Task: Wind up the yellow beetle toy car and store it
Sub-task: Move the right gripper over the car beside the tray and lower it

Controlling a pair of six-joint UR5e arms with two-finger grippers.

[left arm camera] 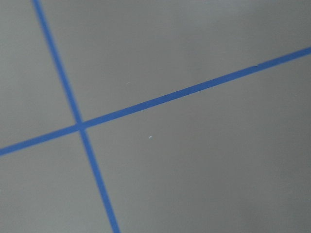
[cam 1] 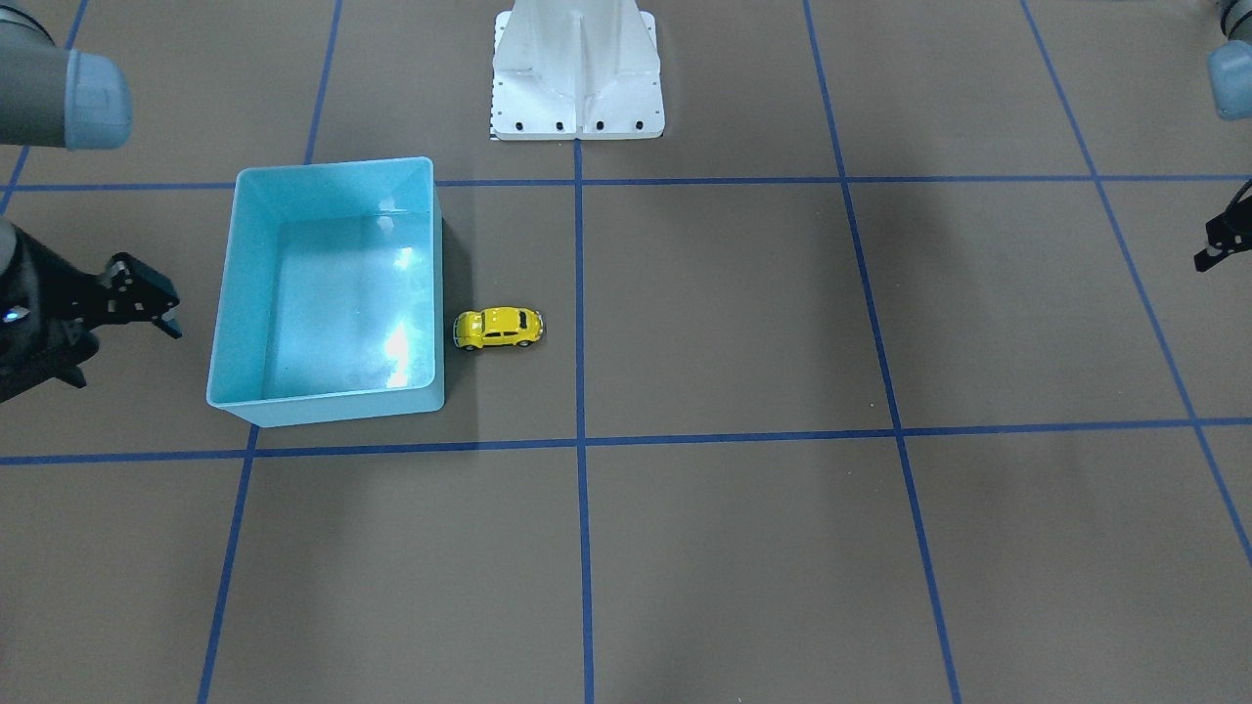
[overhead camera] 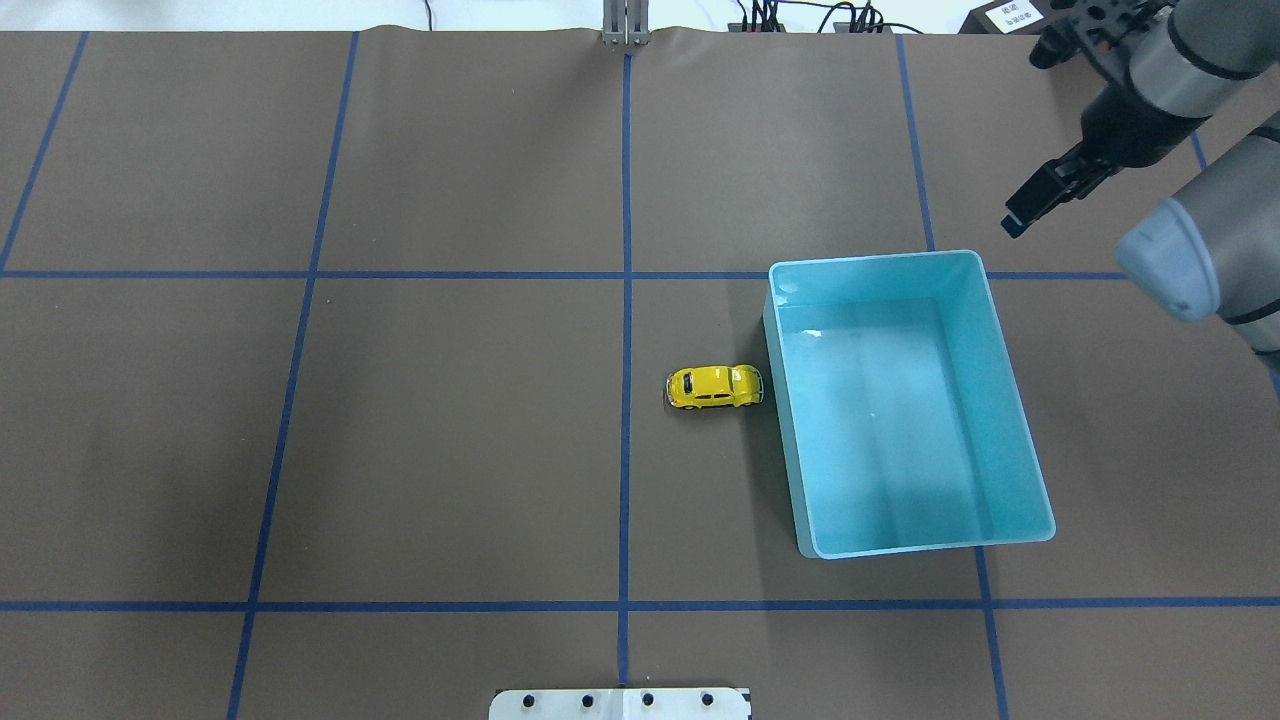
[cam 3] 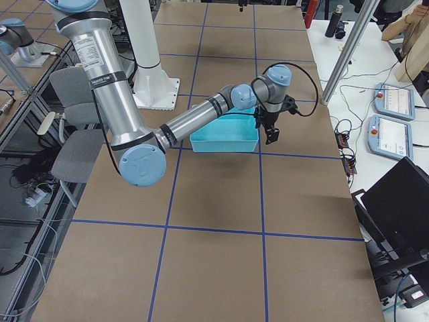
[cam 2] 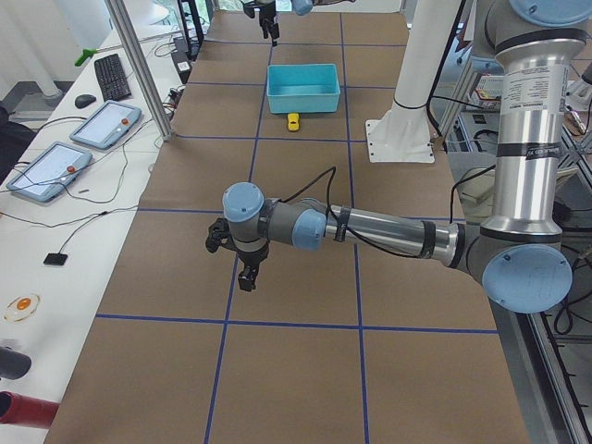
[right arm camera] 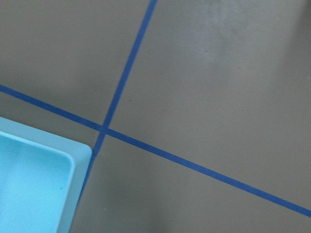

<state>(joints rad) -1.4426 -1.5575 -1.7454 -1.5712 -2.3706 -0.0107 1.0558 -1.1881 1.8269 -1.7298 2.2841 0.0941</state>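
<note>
1. Count: one yellow beetle toy car [cam 1: 499,328], one light-blue bin [cam 1: 333,406], two grippers, one white robot base [cam 1: 577,88], all on a brown table [cam 1: 743,313] gridded with blue tape lines [cam 1: 579,293].
2. Front-facing view, left to right. The right gripper [cam 1: 156,303] is at the bin's 9 o'clock, off the table and apart from the bin. Can't tell whether its jaws are spread or closed. Nothing seen in it.
3. The bin is open-topped and sits upright.
4. The car is at the bin's 3 o'clock, just beside the wall, between the bin and the centre tape line. Can't tell if it touches. It's on its wheels, long axis running 9 to 3.
5. Car look: glossy bright yellow, rounded shell, dark windows, small black wheels, far smaller than the bin.
6. The left gripper [cam 1: 1218,249] is at the frame's 3 o'clock edge, well apart from the car. Only part of it shows, so I can't tell its jaw state.
</note>
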